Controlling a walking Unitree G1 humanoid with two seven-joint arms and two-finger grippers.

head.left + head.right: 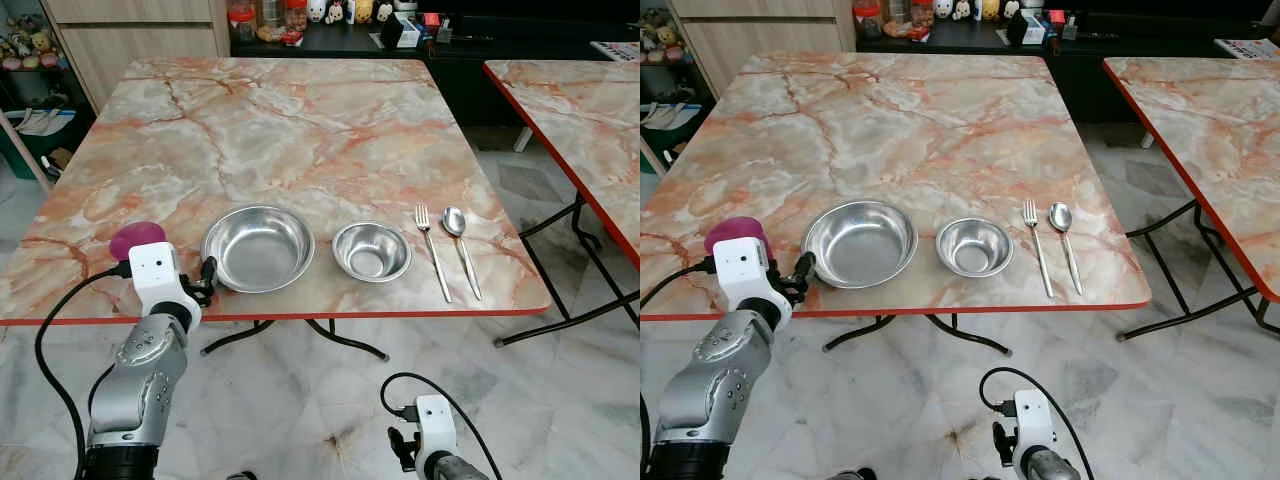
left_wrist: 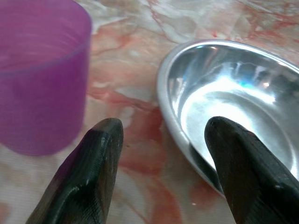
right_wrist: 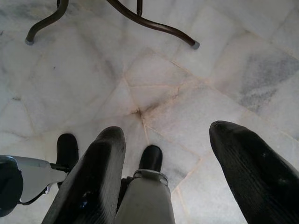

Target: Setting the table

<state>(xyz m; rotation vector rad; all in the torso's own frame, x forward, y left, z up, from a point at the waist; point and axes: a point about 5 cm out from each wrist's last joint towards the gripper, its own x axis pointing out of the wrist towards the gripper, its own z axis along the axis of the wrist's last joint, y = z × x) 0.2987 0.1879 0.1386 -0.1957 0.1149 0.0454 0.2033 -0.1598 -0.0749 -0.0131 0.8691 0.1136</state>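
— Where's the cutlery, and how does it lie?
— The fork (image 1: pixel 433 252) and spoon (image 1: pixel 461 249) lie side by side near the table's (image 1: pixel 300 130) front edge, right of the small bowl (image 1: pixel 371 251), handles toward the robot, heads pointing away.
— And the hands?
— The left hand (image 2: pixel 161 140) hangs open, fingers spread, between the purple cup (image 2: pixel 39 74) and the large bowl (image 2: pixel 238 107). The right hand (image 3: pixel 163 140), also open, hangs over the floor (image 3: pixel 187 84).
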